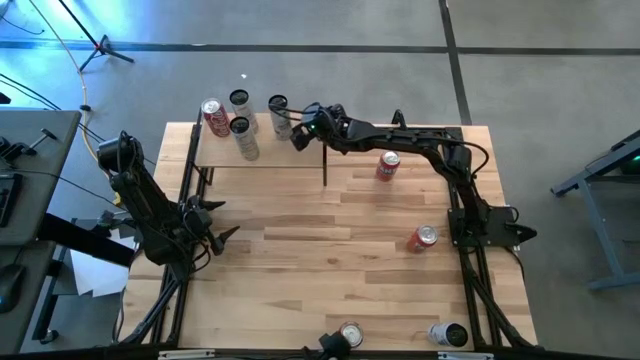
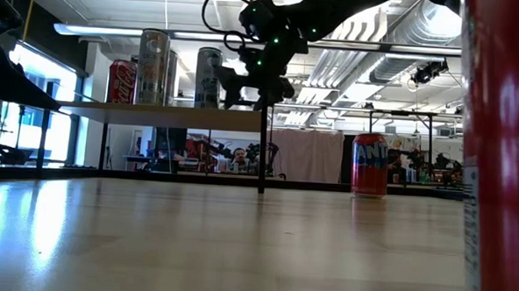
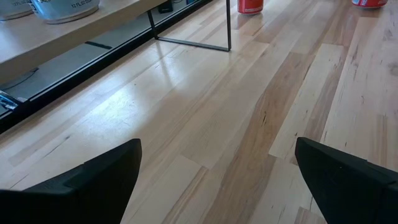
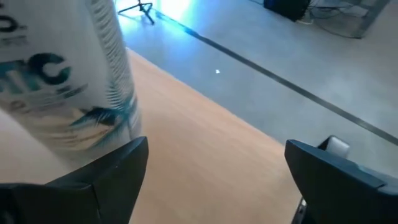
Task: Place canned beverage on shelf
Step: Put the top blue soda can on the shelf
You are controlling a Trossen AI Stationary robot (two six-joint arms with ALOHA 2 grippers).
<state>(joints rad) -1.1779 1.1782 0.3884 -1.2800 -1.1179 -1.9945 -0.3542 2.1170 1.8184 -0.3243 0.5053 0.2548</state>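
Right claw [image 1: 297,136] released, fingers spread, hovering over shelf [image 1: 300,155] just beside tall white can [image 1: 279,115] standing upright on shelf. Judgement: placement looks done; best next move is straight retreat away from can, no sideways sweep, or can may tip. Three other cans [image 1: 228,118] share shelf. Left claw [image 1: 222,232] open, idle over bench [image 1: 330,270].

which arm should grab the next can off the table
Likely the right. Its claw hangs open at the shelf beside a just-placed can, with the red cans on its side. The left claw waits open, farther away.
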